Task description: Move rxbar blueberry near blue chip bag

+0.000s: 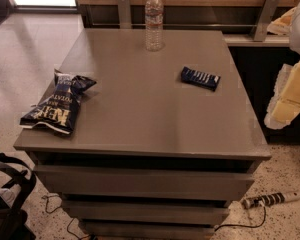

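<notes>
The rxbar blueberry (200,78) is a small flat navy wrapper with white stripes, lying on the grey table top (150,109) towards its right side. The blue chip bag (56,105) is a large crinkled navy bag with pale letters, lying at the table's front left corner, partly over the edge. My gripper (291,91) shows as a white and pale yellow shape at the right edge of the view, beyond the table's right side and above the floor. It is apart from the bar and holds nothing that I can see.
A clear plastic water bottle (154,21) stands upright at the back middle of the table. A power strip (271,199) with a cable lies on the floor at the front right. A black object (7,199) stands by the table's front left. Drawers sit under the top.
</notes>
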